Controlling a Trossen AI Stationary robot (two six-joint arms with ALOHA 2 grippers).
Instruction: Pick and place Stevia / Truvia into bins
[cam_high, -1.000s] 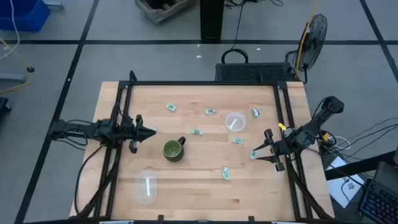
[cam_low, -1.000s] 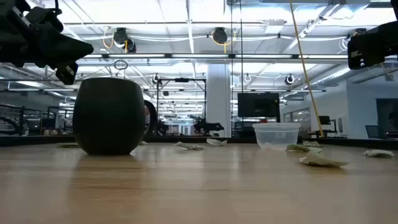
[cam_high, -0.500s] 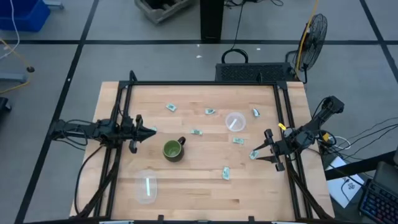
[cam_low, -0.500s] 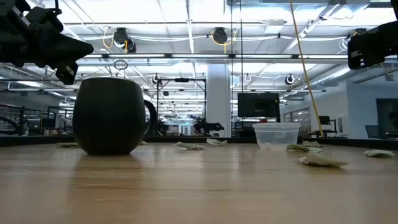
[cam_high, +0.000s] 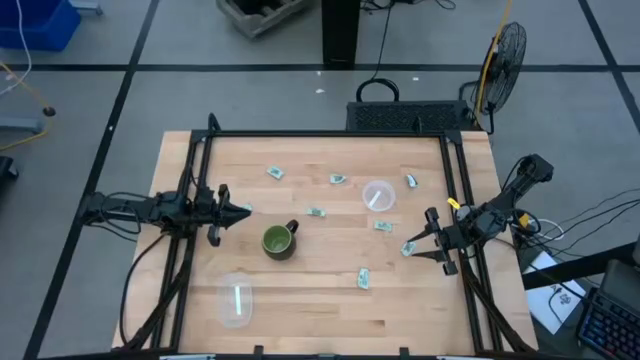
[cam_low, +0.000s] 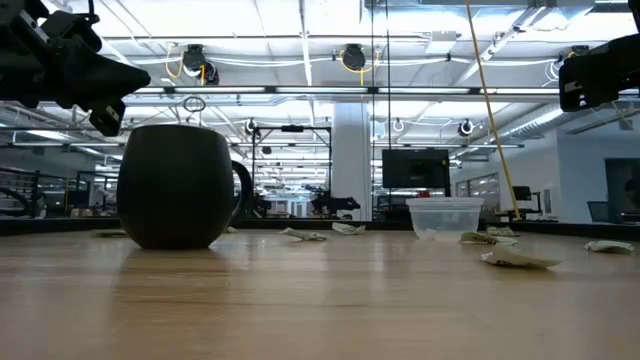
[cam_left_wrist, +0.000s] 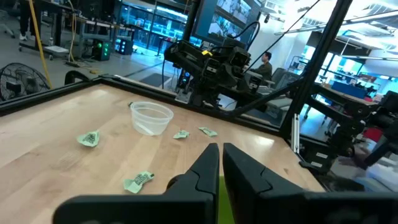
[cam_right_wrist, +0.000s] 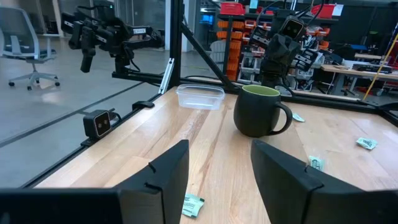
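A dark green mug (cam_high: 279, 241) is set upright near the table (cam_high: 300, 310) centre, handle at 1 o'clock. A fan (cam_high: 503, 52) is seen at 1 o'clock beyond the table.

Pale smooth wood tabletop (cam_high: 320, 300); clear glossy plastic bins (cam_high: 378, 195); crinkled paper sachets (cam_high: 363, 278); matt dark-green mug (cam_high: 278, 241).

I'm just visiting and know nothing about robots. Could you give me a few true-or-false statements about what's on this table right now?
1. The green mug stands upright. True.
2. The left pincer holds a sachet. False: it is shut on nothing, beside the mug.
3. The right pincer is open. True.
4. Both clear tubs hold sachets. False: the far tub and near tub look empty; sachets such as this one lie on the table.
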